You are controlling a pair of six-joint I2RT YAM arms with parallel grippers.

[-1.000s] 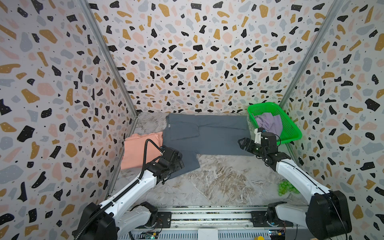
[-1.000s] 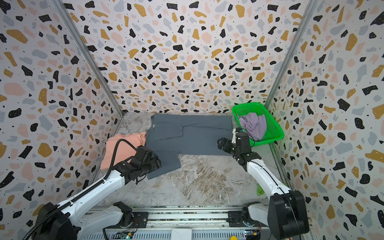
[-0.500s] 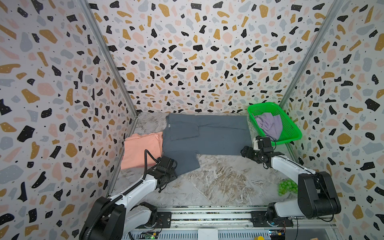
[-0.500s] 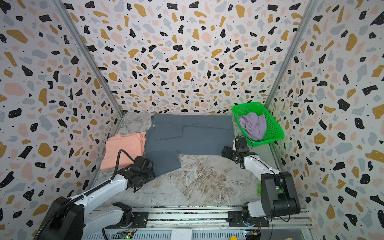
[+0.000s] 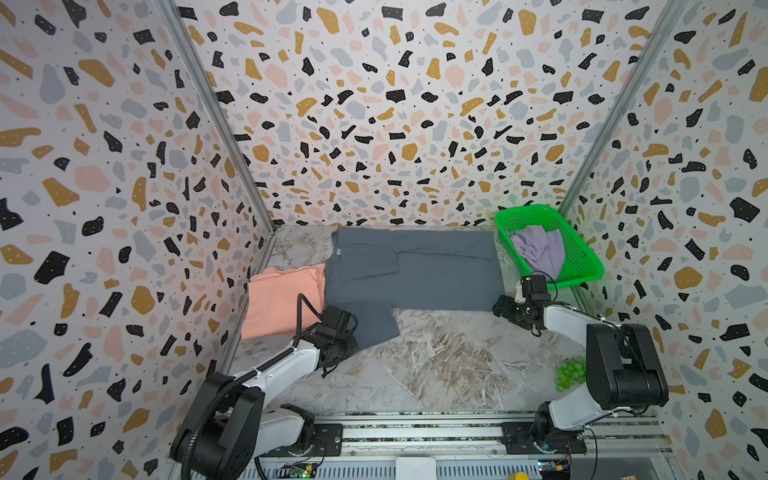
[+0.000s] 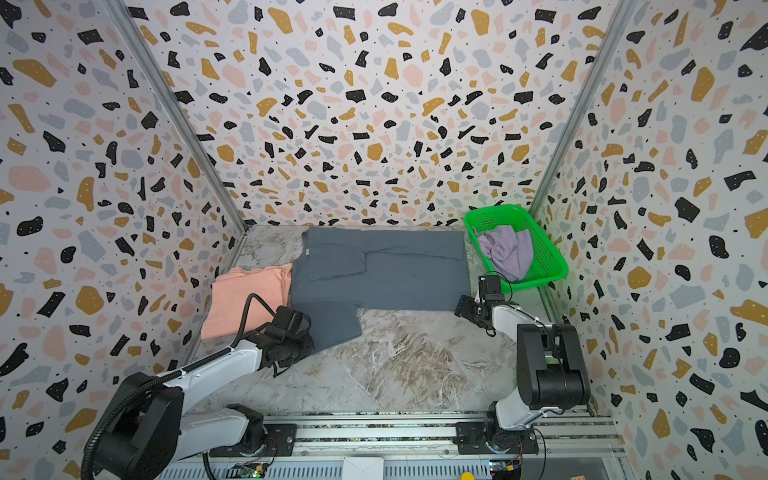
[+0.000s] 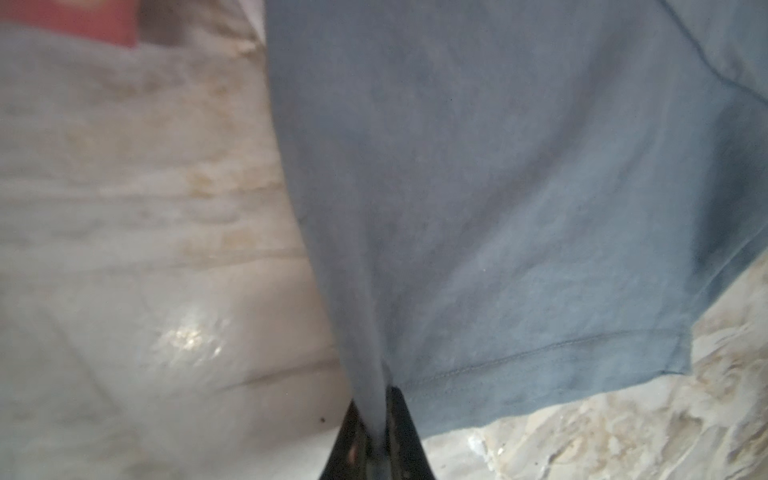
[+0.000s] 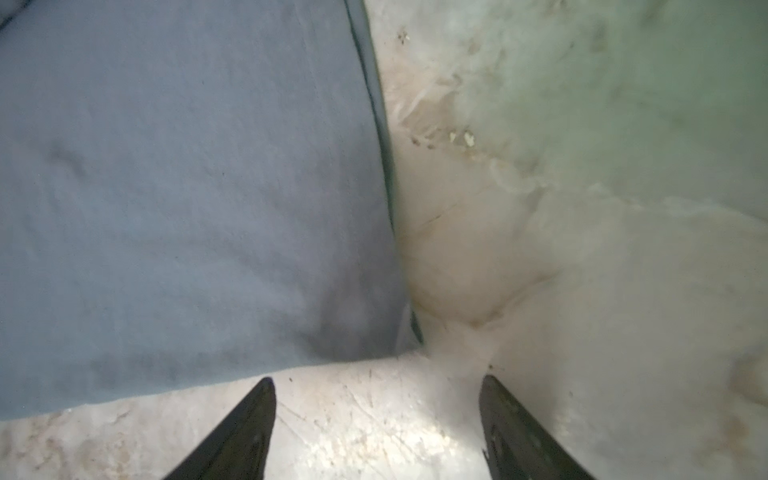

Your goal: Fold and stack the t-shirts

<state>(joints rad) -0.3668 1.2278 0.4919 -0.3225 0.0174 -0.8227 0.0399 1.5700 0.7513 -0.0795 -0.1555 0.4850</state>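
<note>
Left end effector (image 7: 372, 409) grips the slate-grey t-shirt (image 5: 419, 274) at its lower-left sleeve; right end effector (image 8: 377, 395) sits open beside the lower-right corner, likely for folding.

Slate-grey t-shirt (image 5: 415, 274): plain, matte; neck label (image 5: 338, 251) white.
Salmon-pink t-shirt (image 5: 278, 299): plain, no print.
Pale lilac t-shirt (image 5: 538, 249): plain.
Mesh basket (image 5: 582, 257): bright green, fine grid of holes.
Tabletop (image 5: 436, 365): marbled pale grey and white, tan-brown veining.
Walls (image 5: 395, 104): white terrazzo print, irregular flecks of black, ochre, soft pink and blue-grey, tiny black dots between.
Left arm (image 5: 282, 361), right arm (image 5: 569, 324): white links, black joints and cables.
Beaded cluster (image 5: 571, 372): translucent light green.
</note>
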